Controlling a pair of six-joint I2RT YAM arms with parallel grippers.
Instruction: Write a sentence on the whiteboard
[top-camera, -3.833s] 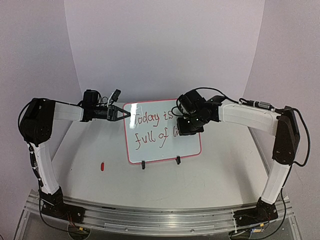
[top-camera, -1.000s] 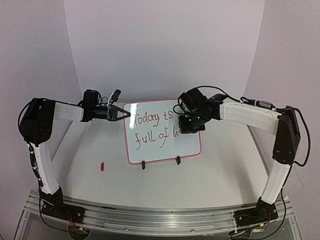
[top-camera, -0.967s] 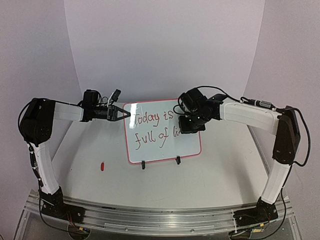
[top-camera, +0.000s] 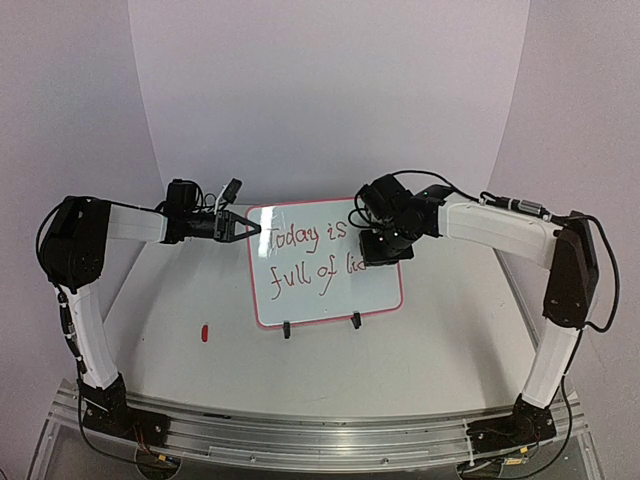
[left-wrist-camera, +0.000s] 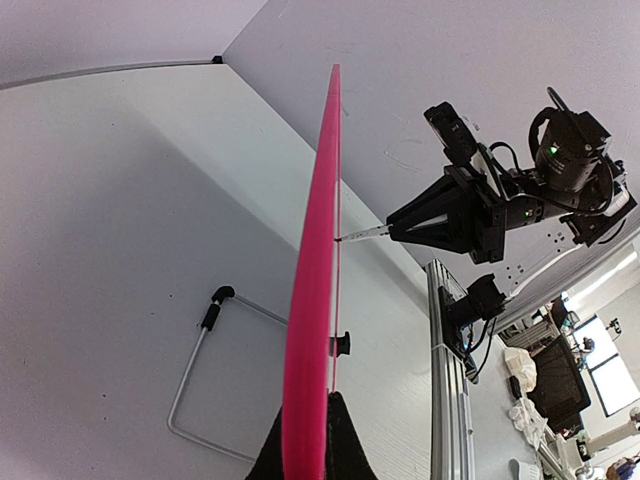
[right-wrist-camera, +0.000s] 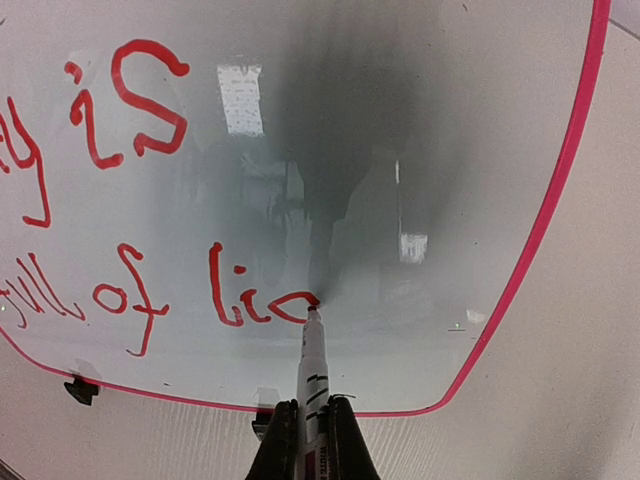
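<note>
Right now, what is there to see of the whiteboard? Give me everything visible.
The whiteboard is a small, glossy white rectangle with rounded corners and a thin pink-red frame. It stands on edge on the table on two black clip feet. Red handwriting on it reads "Today is" above "full of li", with another letter begun. The left gripper is shut on its left edge. The marker held in the right gripper touches the board's face with its tip.

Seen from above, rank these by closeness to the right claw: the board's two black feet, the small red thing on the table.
1. Right black foot, just below the right gripper.
2. Left black foot, further left.
3. Small red thing, far left on the table.
</note>
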